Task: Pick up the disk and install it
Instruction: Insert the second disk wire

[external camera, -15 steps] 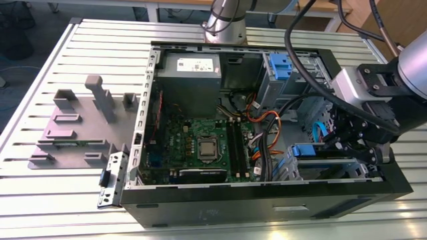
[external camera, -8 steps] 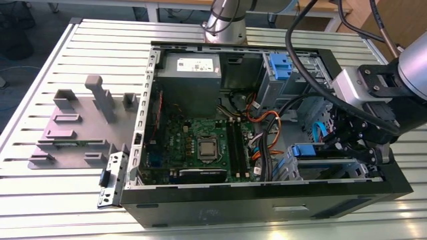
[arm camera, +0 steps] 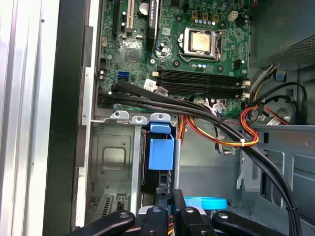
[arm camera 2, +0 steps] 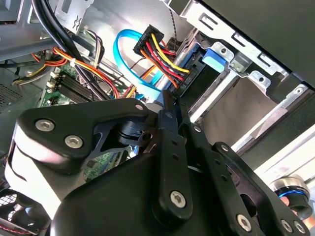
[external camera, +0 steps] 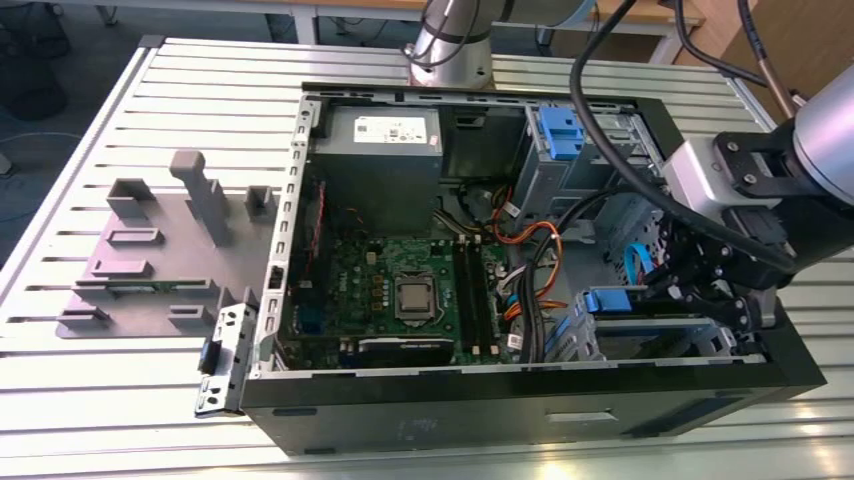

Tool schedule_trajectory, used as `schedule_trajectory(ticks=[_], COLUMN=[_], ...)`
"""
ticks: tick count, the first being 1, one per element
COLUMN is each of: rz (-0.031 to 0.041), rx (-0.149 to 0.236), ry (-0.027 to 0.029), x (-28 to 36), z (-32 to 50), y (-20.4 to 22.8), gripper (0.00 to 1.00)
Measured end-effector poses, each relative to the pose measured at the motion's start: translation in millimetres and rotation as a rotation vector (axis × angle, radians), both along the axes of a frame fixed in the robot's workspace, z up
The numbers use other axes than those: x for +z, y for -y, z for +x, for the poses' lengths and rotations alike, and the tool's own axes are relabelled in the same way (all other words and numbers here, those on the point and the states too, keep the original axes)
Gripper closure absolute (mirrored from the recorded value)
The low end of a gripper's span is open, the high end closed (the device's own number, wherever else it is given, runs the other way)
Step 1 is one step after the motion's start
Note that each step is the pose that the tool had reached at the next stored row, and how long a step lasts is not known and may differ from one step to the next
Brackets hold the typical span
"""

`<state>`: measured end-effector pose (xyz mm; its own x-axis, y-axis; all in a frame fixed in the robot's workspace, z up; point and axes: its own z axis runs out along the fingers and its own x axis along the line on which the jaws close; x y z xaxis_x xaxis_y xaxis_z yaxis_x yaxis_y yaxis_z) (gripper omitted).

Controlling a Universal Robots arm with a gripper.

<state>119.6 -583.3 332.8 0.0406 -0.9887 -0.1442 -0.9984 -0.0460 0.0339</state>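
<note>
End effector (arm camera: pixel 170 196) sits nearest in both wrist views, tips most likely closed on something thin, right behind the disk (arm camera: pixel 161 153). Disk stands edge-on in the drive cage (arm camera: pixel 110 157), blue carrier tab up. In the exterior view that's about 4 o'clock from the motherboard (external camera: pixel 400 290), inside the PC case (external camera: pixel 534 400) on the table (external camera: pixel 160 100). It looks slotted; I can't confirm it's latched. To seat it well, I'd push square along the cage rails, slow, with no side load. Power connector (arm camera 2: pixel 156 51) and blue data cable (arm camera 2: pixel 123 54) hang close, so I'd keep the linkage off them.
</note>
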Motion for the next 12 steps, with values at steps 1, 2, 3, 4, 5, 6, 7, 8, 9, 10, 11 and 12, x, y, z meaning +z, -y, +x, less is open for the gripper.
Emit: schedule_trajectory(ticks=[1, 2, 3, 4, 5, 6, 7, 8, 9, 10, 11, 12], rz=[0.001, 0.0016, 0.0023, 0.0028, 0.0033, 0.0038, 0.0042, 0.0045, 0.0047, 0.005, 0.0052, 0.0055], rx=[0.0, 0.0, 0.0, 0.0, 0.0, 0.0, 0.0, 0.0, 0.0, 0.0, 0.0, 0.0], ry=[-0.0003, -0.0006, -0.0009, -0.0013, -0.0017, -0.0021, -0.0026, -0.0032, -0.0039, -0.0047, -0.0054, -0.0061], x=[-0.3, -0.6, -0.9, -1.2, -1.5, -1.8, -2.2, -2.5, -2.9, -3.3, -3.7, -4.2], z=[0.0, 0.0, 0.0, 0.0, 0.0, 0.0, 0.0, 0.1, 0.1, 0.2, 0.2, 0.2], y=[0.0, 0.0, 0.0, 0.0, 0.0, 0.0, 0.0, 0.0, 0.0, 0.0, 0.0, 0.0], gripper=[0.84, 0.84, 0.84, 0.84, 0.84, 0.84, 0.84, 0.84, 0.84, 0.84, 0.84, 0.84])
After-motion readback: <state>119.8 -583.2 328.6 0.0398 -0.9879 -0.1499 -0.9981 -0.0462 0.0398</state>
